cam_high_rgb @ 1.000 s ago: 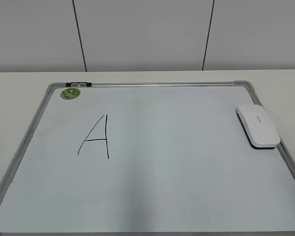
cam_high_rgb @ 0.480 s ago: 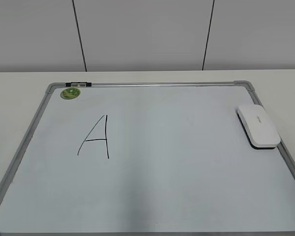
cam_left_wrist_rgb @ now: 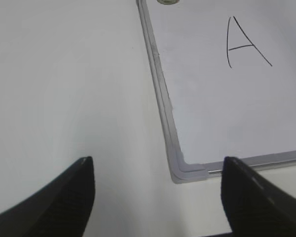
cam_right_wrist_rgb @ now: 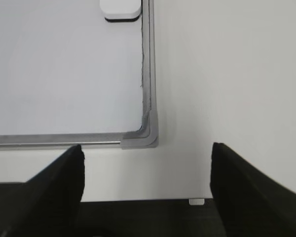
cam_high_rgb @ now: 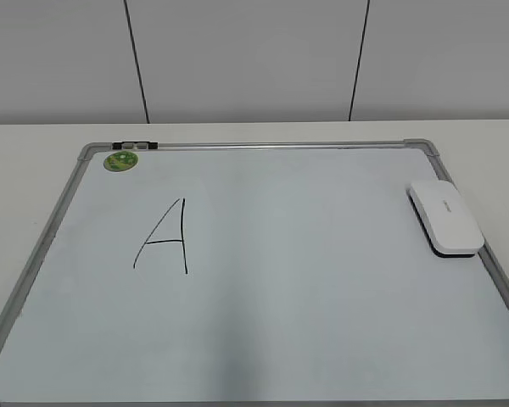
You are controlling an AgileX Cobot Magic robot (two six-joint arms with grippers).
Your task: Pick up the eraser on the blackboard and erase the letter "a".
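The eraser [cam_high_rgb: 445, 218] lies flat on the blackboard [cam_high_rgb: 254, 146] against its right frame; its near end shows at the top of the right wrist view [cam_right_wrist_rgb: 120, 9]. No small letter "a" shows in any view; only a large capital "A" [cam_high_rgb: 165, 237] is written on the left half, and it also shows in the left wrist view [cam_left_wrist_rgb: 244, 42]. My left gripper [cam_left_wrist_rgb: 158, 165] is open and empty above the board's near left corner [cam_left_wrist_rgb: 185, 170]. My right gripper [cam_right_wrist_rgb: 148, 148] is open and empty above the near right corner [cam_right_wrist_rgb: 148, 133]. Neither gripper shows in the exterior view.
A round green sticker [cam_high_rgb: 120, 160] sits at the board's far left corner, beside a small dark clip [cam_high_rgb: 136, 146] on the top frame. The board lies on a cream table [cam_high_rgb: 34, 161]. The table's front edge [cam_right_wrist_rgb: 148, 200] runs just under my right gripper. A panelled wall stands behind.
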